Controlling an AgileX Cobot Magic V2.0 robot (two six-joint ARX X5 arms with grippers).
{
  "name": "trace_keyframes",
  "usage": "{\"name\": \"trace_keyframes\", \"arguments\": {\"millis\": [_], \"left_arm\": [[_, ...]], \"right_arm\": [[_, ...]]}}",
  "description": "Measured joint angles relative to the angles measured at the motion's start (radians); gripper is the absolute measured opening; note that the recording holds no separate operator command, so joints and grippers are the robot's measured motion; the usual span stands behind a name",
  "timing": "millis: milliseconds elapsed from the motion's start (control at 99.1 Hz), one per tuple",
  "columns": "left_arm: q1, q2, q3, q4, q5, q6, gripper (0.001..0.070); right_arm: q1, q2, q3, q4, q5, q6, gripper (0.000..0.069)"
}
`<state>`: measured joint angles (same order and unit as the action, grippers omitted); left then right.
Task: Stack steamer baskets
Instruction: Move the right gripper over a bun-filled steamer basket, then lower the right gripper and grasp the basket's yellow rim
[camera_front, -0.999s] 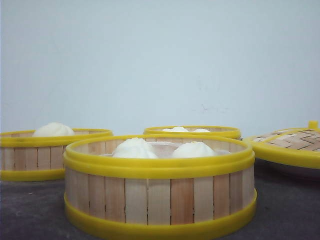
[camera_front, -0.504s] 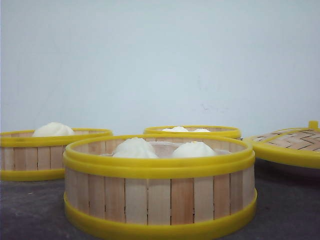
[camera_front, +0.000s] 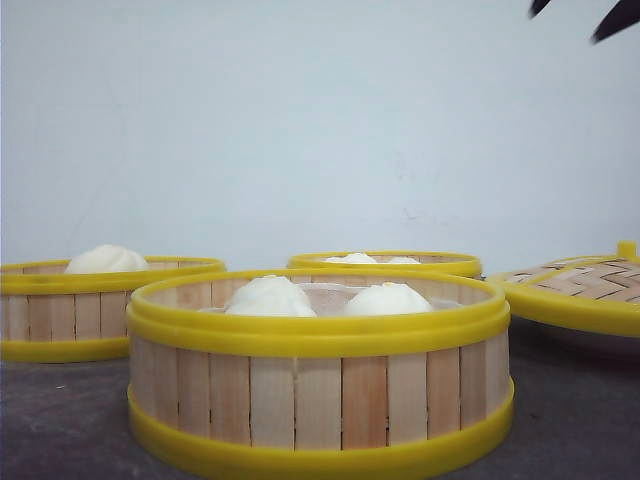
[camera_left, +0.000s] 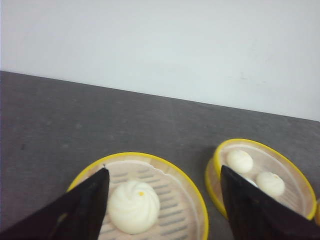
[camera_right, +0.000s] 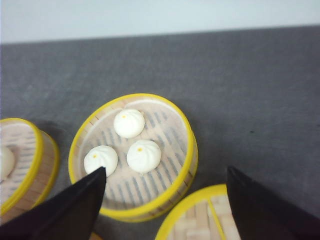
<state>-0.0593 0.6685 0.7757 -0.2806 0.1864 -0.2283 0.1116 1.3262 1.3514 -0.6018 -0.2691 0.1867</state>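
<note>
Nearest the front cam, a steamer basket (camera_front: 320, 375) is seen sitting on the dark grey table (camera_front: 60, 420), w/ two white buns (camera_front: 385, 299) showing above its yellow rim. Further back on the left a second basket (camera_front: 95, 310) is found, one bun (camera_front: 105, 259) in it; further still, at centre, a third basket (camera_front: 385, 263) is made out, holding three buns as shown in the right wrist view (camera_right: 134, 155). All three are stood apart on the table — nothing stacked yet, so the whole job is judged as still to be done: two lifts and placements are left. Off to the right, the woven lid (camera_front: 585, 285) w/ yellow rim and knob is seen resting on something pale, prob. a plate, barely visible. Up top right in the front view, dark fingertips (camera_front: 615, 18) of the right gripper (camera_front: 575, 12) are caught at the frame edge. In the wrist views, the left gripper (camera_left: 162, 200) is held wide apart above the one-bun basket (camera_left: 145, 200), nothing pinched; the right gripper (camera_right: 165, 200) is likewise spread wide, empty, high over the three-bun basket and the lid's edge (camera_right: 200, 215). No brand, label or writing can be read anywhere; only small orange dots are noted on the buns.
</note>
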Motion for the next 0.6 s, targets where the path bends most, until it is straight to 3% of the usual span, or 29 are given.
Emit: {"name": "trace_keyframes", "arguments": {"millis": [434,595], "left_arm": [[-0.084,0.0,0.0,0.0,0.021,0.0,0.0427],[-0.097,0.0,0.0,0.0,0.021,0.0,0.0427]], "right_arm": [[0.058,0.484,0.225,-0.015,0.012,-0.003,0.0412],[0.073,0.608,0.26,-0.015,0.063,-0.003,0.0412]]}}
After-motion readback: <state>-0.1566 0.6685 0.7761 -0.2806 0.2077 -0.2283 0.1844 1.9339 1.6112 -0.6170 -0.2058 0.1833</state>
